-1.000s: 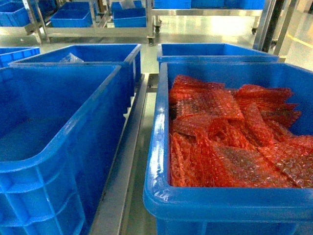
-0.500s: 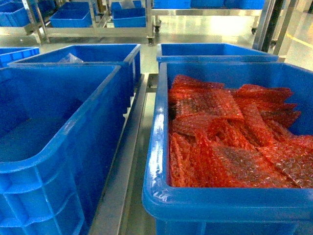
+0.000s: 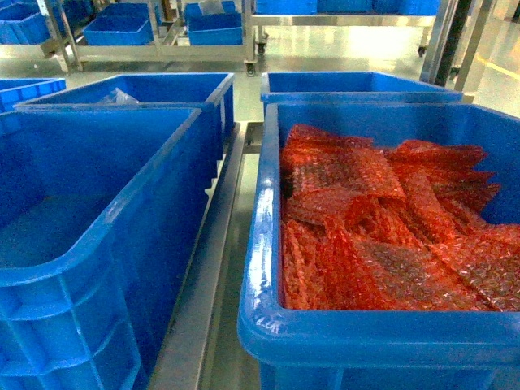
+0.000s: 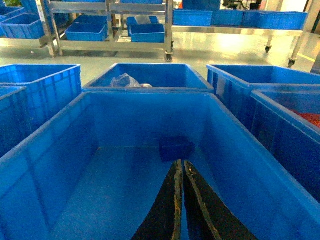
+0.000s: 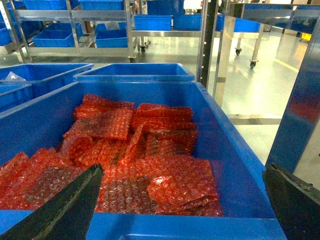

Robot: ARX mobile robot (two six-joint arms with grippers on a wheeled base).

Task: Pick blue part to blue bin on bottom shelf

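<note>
In the left wrist view a small dark blue part [image 4: 176,148] lies on the floor of a large blue bin [image 4: 60,155], close to its far wall. My left gripper [image 4: 180,163] hangs over that bin, shut, its tips just short of the part with nothing between them. The head view shows the same bin [image 3: 122,219] at the left, standing on the bottom shelf's steel rail [image 3: 203,276]; neither the part nor a gripper shows there. My right gripper [image 5: 182,170] stands wide open and empty over the near rim of the neighbouring bin [image 5: 235,150].
The right bin [image 3: 264,244] holds several red bubble-wrap bags [image 3: 366,227]. Two more blue bins [image 3: 171,93] stand behind, one holding a clear plastic bag [image 4: 125,80]. Steel racks with small blue bins [image 3: 122,28] stand across the floor. A blue post [image 5: 300,100] rises at the right.
</note>
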